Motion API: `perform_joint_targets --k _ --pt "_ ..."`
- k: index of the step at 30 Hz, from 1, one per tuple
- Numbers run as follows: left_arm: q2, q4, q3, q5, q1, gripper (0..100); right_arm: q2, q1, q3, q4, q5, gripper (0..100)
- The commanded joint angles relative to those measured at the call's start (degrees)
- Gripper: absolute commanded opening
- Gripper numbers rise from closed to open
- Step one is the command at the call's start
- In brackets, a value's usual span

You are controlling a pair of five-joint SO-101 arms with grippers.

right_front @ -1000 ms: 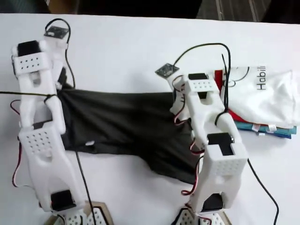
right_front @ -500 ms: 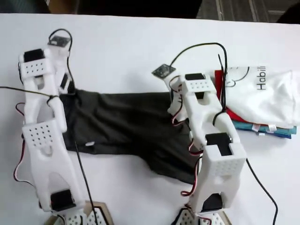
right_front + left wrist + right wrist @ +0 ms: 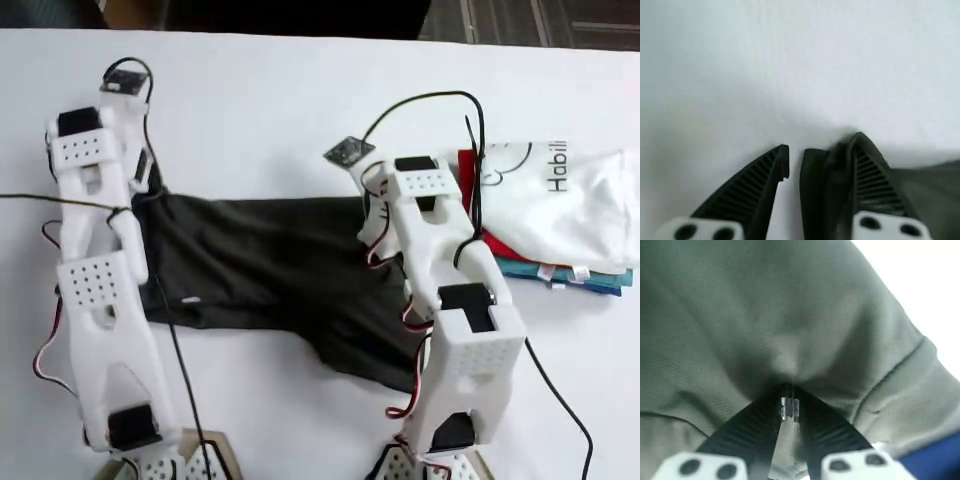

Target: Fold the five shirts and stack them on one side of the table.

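Both arms rise from bases at the near edge of the bench [image 3: 260, 110] and lean forward over it. The left arm [image 3: 95, 290] stretches farther out, its wrist over the shirt's left end. The right arm [image 3: 450, 290] is bent shorter, its wrist down at the shirt's right end, just beside the stack. The dark grey shirt [image 3: 270, 260] lies spread flat across the bench between the two arms, long side left to right, rumpled, with one flap trailing toward the near edge by the right arm. The high view hides both sets of jaws under the wrists. The left wrist view shows the left jaws slightly apart, the shirt's edge bunched against one jaw and a sliver of white bench between cloth and the other. The right wrist view shows the right jaws together, pinching a pucker of shirt, blue cloth close by. Stack of folded shirts [image 3: 560, 210] sits at the right side, white on top, red and blue under it.
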Motion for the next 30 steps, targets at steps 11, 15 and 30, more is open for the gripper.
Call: perform_joint_targets --k 11,15,30 --pt "0.97 13.45 -24.92 4.48 -4.31 21 -12.09 -0.75 -1.93 2.59 -0.26 2.0" --pt "0.35 13.71 -29.05 4.40 -4.13 21 -19.21 -2.77 2.55 6.29 0.18 2.0" --pt "-30.77 13.36 19.03 5.19 4.66 13 -40.40 -15.96 34.20 6.55 6.24 2.6"
